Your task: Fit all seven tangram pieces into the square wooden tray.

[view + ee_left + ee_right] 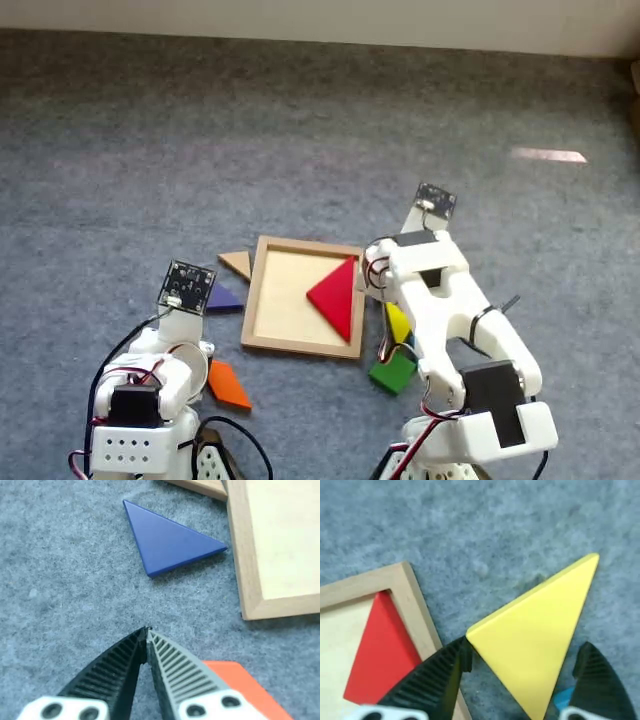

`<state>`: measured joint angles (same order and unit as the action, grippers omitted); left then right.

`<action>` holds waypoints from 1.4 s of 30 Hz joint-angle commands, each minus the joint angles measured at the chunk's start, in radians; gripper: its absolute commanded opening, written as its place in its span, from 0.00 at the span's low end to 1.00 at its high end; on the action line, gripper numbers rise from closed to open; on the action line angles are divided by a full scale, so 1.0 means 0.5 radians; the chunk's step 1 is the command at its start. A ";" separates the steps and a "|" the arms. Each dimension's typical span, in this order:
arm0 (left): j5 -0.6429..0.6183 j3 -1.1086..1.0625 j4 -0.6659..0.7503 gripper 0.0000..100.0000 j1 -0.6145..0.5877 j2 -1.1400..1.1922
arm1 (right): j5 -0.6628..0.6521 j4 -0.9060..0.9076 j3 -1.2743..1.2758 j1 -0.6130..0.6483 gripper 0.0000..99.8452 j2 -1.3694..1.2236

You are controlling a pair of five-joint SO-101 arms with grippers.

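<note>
The square wooden tray [300,346] sits on the bench holding only the big red triangle [337,297]. The right end effector [525,655] straddles the yellow triangle [537,642] just outside it, spread wide, apparently lining up a grasp. The left end effector [146,635], pinched closed and empty, points at the blue triangle [170,542].

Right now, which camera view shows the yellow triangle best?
The right wrist view: the yellow triangle lies almost whole inside the open right tool. In the high view, the right arm hides most of it, leaving a narrow strip.
</note>
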<state>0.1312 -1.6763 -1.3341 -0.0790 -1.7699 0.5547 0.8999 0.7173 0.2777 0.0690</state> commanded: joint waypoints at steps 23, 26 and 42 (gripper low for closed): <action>0.006 -0.041 -0.025 0.01 -0.026 -0.091 | -0.003 -0.041 -0.014 -0.026 0.38 0.014; 0.006 -0.041 -0.025 0.01 -0.026 -0.091 | 0.080 -0.133 -0.008 -0.060 0.38 0.011; 0.006 -0.041 -0.025 0.01 -0.026 -0.091 | 0.350 -0.149 0.002 -0.066 0.38 0.011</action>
<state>0.1312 -1.6763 -1.3341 -0.0790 -1.7699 0.7081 0.8477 0.7204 0.2562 0.0690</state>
